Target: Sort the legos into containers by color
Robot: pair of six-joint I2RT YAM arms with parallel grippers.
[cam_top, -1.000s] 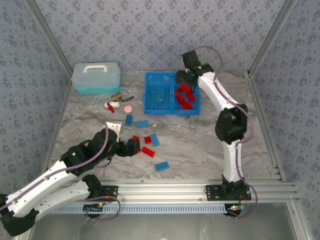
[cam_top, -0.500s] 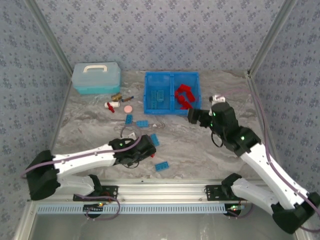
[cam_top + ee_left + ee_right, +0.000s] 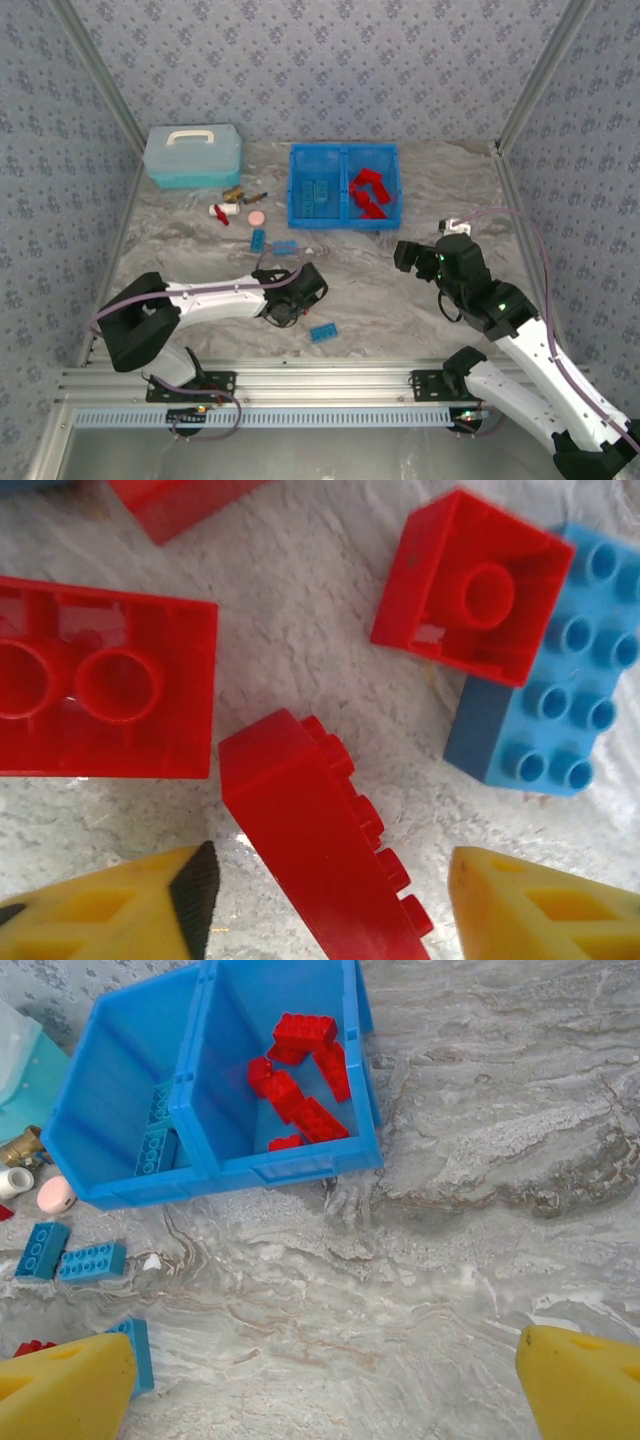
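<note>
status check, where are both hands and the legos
Left hand open, straddling a red brick on the table. Right hand open, empty, short of the bin. Blue brick close alongside.

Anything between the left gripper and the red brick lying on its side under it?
Nothing visible. The left gripper is open and straddles the red brick over bare table; the blue brick lies apart, further on.

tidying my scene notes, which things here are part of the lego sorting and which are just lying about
Part of the job: small red plastic studded bricks; small mid-blue plastic studded bricks; bright blue two-compartment plastic bin.
Just lying about: pale blue lidded box with white handle; small pink disc; brass-coloured bits.
</note>
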